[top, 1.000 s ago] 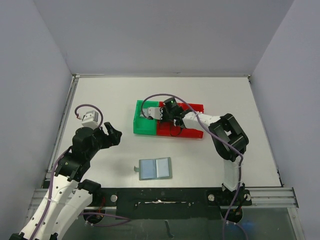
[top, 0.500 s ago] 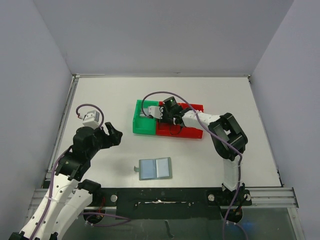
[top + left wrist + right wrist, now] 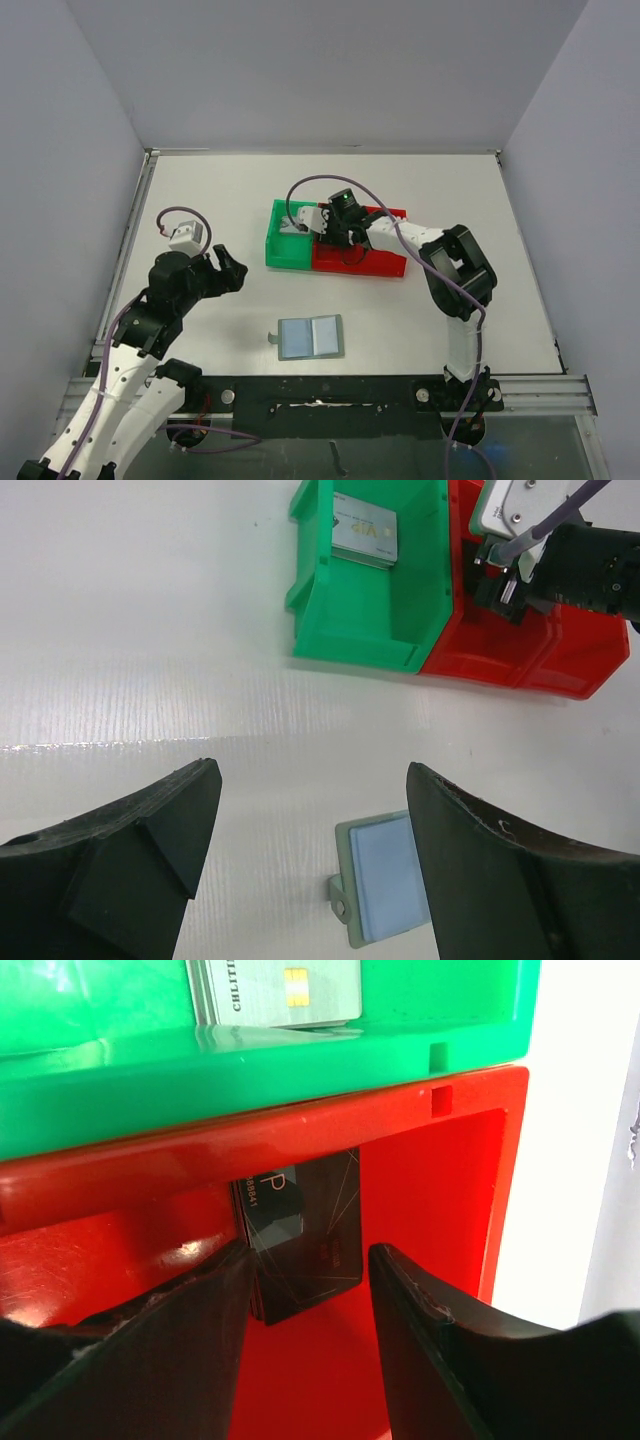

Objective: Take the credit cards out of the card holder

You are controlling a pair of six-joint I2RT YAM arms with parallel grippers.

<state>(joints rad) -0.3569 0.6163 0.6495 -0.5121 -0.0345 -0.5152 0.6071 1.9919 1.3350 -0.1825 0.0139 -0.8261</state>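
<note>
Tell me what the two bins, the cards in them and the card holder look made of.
Green bin and red bin: moulded plastic, glossy, with highlights on the walls. Silver card and dark card: probably thin printed plastic; the silver one shows a chip. Card holder: matte pale blue, perhaps faux leather; too small to tell.

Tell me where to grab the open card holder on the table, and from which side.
Likely the strap tab on the card holder's left edge, approached from the left by the open left pincer, the nearer one. The holder lies opened flat on the table, so its panels give no raised edge; the tab is the one part sticking out.
</note>
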